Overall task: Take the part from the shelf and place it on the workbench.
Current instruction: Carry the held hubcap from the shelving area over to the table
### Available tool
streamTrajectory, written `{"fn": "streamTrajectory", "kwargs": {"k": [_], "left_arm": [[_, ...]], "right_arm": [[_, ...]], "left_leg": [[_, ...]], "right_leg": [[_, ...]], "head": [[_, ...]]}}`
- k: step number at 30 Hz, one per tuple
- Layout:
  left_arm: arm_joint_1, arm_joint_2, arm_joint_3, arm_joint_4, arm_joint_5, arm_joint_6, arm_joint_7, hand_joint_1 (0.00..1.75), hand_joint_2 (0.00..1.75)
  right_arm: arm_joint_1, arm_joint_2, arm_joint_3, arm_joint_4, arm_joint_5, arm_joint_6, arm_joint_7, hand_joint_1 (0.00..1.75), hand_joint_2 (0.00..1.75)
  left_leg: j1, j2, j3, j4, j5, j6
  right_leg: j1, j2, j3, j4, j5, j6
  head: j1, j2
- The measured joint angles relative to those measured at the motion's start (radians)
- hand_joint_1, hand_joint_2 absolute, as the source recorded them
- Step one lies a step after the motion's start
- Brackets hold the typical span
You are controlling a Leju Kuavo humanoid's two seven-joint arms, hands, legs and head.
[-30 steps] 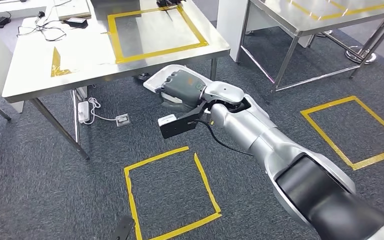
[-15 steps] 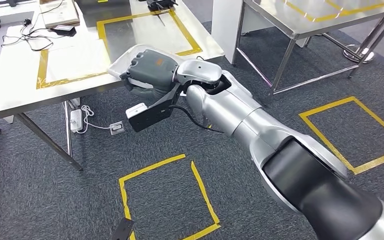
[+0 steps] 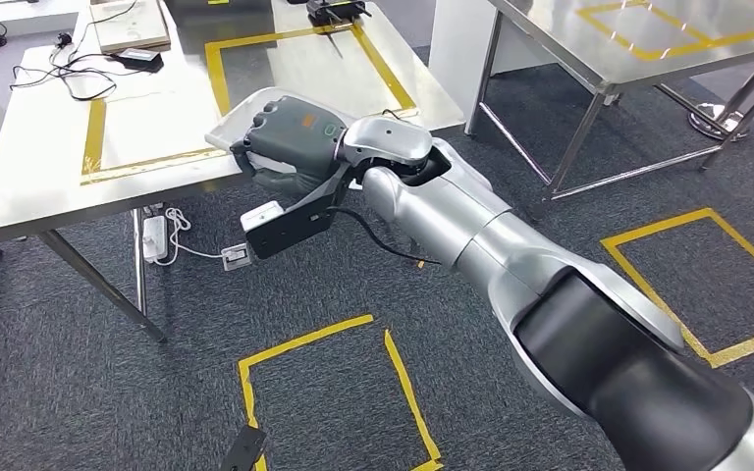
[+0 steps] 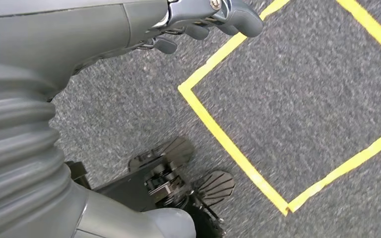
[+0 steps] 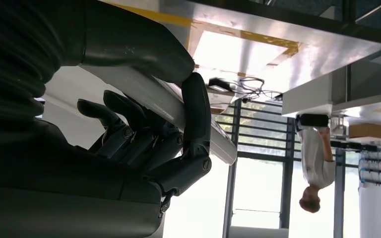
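Observation:
My right hand (image 3: 290, 137) grips the white tray-like part (image 3: 231, 118) and holds it over the near edge of the steel workbench (image 3: 49, 177). In front of the hand lies a rectangle of yellow tape (image 3: 93, 147) on the bench top. In the right wrist view the part (image 5: 216, 141) is a pale slab clamped between the thumb and the dark fingers (image 5: 129, 134) of that hand (image 5: 144, 148). My left hand (image 4: 203, 22) hangs above the grey carpet with nothing in it, its fingers loosely bent.
Cables and a black adapter (image 3: 137, 59) lie at the bench's far end. A power strip (image 3: 154, 235) sits on the floor under it. A second steel table (image 3: 599, 49) stands to the right. Yellow tape squares (image 3: 324, 392) mark the carpet. A person (image 5: 317, 163) stands far off.
My right hand has lifted the part from below the bench top up to its near edge. The camera has shifted a little too. Over the last half second the hand barely moved.

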Motion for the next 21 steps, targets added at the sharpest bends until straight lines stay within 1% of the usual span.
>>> {"fn": "streamTrajectory", "kwargs": {"k": [1,2,3,4,5,6,8,9,10,11,12,13,14,15,16,17,19,20,21], "left_arm": [[-0.001,-0.001,0.000,0.001,-0.001,-0.001,0.001,0.00,1.75],[-0.001,-0.001,-0.001,0.000,-0.001,-0.002,0.001,0.00,1.75],[-0.001,-0.002,-0.001,0.000,-0.002,-0.003,0.001,0.00,1.75],[-0.001,-0.002,-0.002,0.000,-0.002,-0.004,0.001,0.00,1.75],[-0.002,-0.002,-0.002,-0.001,-0.002,-0.004,0.001,0.00,1.75],[-0.003,-0.001,-0.003,-0.001,-0.002,-0.004,0.002,0.00,1.75],[-0.004,0.000,-0.004,-0.001,-0.003,-0.004,0.003,0.00,1.75],[-0.003,0.001,-0.004,-0.001,-0.003,-0.004,0.004,0.00,1.75],[-0.001,0.001,-0.004,-0.001,-0.003,-0.004,0.004,0.00,1.75],[0.000,0.002,-0.005,-0.001,-0.004,-0.004,0.004,0.00,1.75],[0.000,0.002,-0.005,-0.001,-0.004,-0.004,0.004,0.00,1.75],[0.001,0.002,-0.005,0.000,-0.004,-0.004,0.004,0.00,1.75],[0.001,0.002,-0.005,0.000,-0.005,-0.004,0.004,0.00,1.75],[0.001,0.002,-0.005,0.001,-0.006,-0.005,0.004,0.00,1.75],[0.002,0.002,-0.006,0.001,-0.007,-0.005,0.005,0.00,1.75],[0.002,0.002,-0.006,0.002,-0.008,-0.006,0.005,0.00,1.75],[0.001,0.002,-0.006,0.001,-0.008,-0.006,0.004,0.00,1.75],[0.000,0.002,-0.007,0.001,-0.008,-0.006,0.004,0.00,1.75],[-0.001,0.002,-0.007,0.000,-0.008,-0.006,0.004,0.00,1.75]], "right_arm": [[-0.001,0.001,0.004,0.001,-0.003,-0.001,0.000,1.75,1.75],[-0.001,0.001,0.007,0.001,-0.005,-0.001,0.001,1.75,1.75],[-0.001,0.002,0.010,0.001,-0.007,-0.002,0.002,1.75,1.75],[-0.002,0.002,0.011,0.001,-0.009,-0.002,0.002,1.75,1.75],[-0.003,0.002,0.012,0.001,-0.009,-0.003,0.003,1.75,1.75],[-0.003,0.002,0.014,0.000,-0.010,-0.004,0.002,1.75,1.75],[0.001,0.001,0.015,0.001,-0.014,-0.005,0.001,1.75,1.75],[0.005,0.001,0.017,0.002,-0.017,-0.006,0.000,1.75,1.75],[0.008,0.000,0.019,0.002,-0.019,-0.006,-0.001,1.75,1.75],[0.010,0.000,0.022,0.002,-0.021,-0.006,-0.001,1.75,1.75],[0.011,0.000,0.025,0.002,-0.023,-0.006,-0.002,1.75,1.75],[0.011,0.000,0.028,0.002,-0.025,-0.006,-0.003,1.75,1.75],[0.010,0.000,0.032,0.003,-0.027,-0.006,-0.004,1.75,1.75],[0.010,-0.001,0.035,0.003,-0.029,-0.005,-0.005,1.75,1.75],[0.010,-0.001,0.039,0.003,-0.031,-0.005,-0.006,1.75,1.75],[0.009,-0.001,0.043,0.003,-0.032,-0.004,-0.006,1.75,1.75],[0.009,-0.001,0.049,0.001,-0.035,-0.005,-0.007,1.75,1.75],[0.008,-0.001,0.053,0.001,-0.037,-0.005,-0.008,1.75,1.75],[0.008,-0.001,0.057,0.000,-0.039,-0.006,-0.009,1.75,1.75]], "left_leg": [[-0.001,0.000,0.003,0.004,-0.004,-0.006],[-0.001,-0.001,0.007,0.005,-0.006,-0.012],[-0.001,0.000,0.009,0.010,-0.010,-0.018],[-0.001,0.001,0.006,0.029,-0.013,-0.023],[0.000,0.003,-0.007,0.059,-0.020,-0.028],[0.002,0.004,-0.035,0.109,-0.034,-0.033],[0.007,0.006,-0.111,0.225,-0.075,-0.043],[0.009,0.007,-0.144,0.261,-0.094,-0.048],[0.011,0.008,-0.164,0.267,-0.097,-0.053],[0.014,0.009,-0.168,0.241,-0.079,-0.057],[0.016,0.010,-0.158,0.187,-0.038,-0.061],[0.020,0.012,-0.142,0.120,0.017,-0.064],[0.021,0.013,-0.130,0.065,0.054,-0.060],[0.022,0.015,-0.120,0.030,0.080,-0.052],[0.021,0.015,-0.117,0.015,0.089,-0.041],[0.019,0.015,-0.114,0.016,0.080,-0.029],[0.020,0.011,-0.103,0.017,0.079,-0.013],[0.021,0.010,-0.096,0.017,0.075,-0.007],[0.022,0.009,-0.089,0.017,0.069,-0.002]], "right_leg": [[0.003,0.000,0.006,-0.020,0.006,-0.005],[0.003,0.001,0.013,-0.023,-0.002,-0.008],[0.000,0.001,0.023,-0.027,-0.001,-0.012],[-0.003,0.000,0.034,-0.029,-0.005,-0.018],[-0.005,0.000,0.045,-0.029,-0.010,-0.022],[-0.008,0.000,0.055,-0.030,-0.015,-0.025],[-0.009,0.000,0.070,-0.029,-0.030,-0.026],[-0.011,0.001,0.079,-0.028,-0.039,-0.024],[-0.013,0.002,0.087,-0.025,-0.049,-0.022],[-0.016,0.003,0.097,-0.021,-0.060,-0.018],[-0.020,0.004,0.107,-0.015,-0.072,-0.013],[-0.022,0.004,0.115,-0.010,-0.085,-0.007],[-0.024,0.005,0.122,-0.003,-0.097,0.000],[-0.023,0.005,0.125,0.001,-0.107,0.007],[-0.022,0.006,0.126,0.005,-0.113,0.015],[-0.022,0.007,0.128,0.007,-0.117,0.021],[-0.023,0.005,0.125,0.023,-0.122,0.031],[-0.024,0.004,0.109,0.052,-0.126,0.035],[-0.025,0.002,0.079,0.101,-0.135,0.039]], "head": [[0.000,0.000],[0.001,0.000],[0.001,0.000],[0.000,0.000],[-0.001,0.000],[-0.002,0.000],[-0.003,0.000],[-0.003,0.000],[-0.003,0.000],[-0.003,0.000],[-0.003,0.000],[-0.003,0.000],[-0.004,0.000],[-0.004,0.000],[-0.005,0.000],[-0.004,0.000],[-0.003,0.000],[-0.002,0.000],[-0.002,0.000]]}}
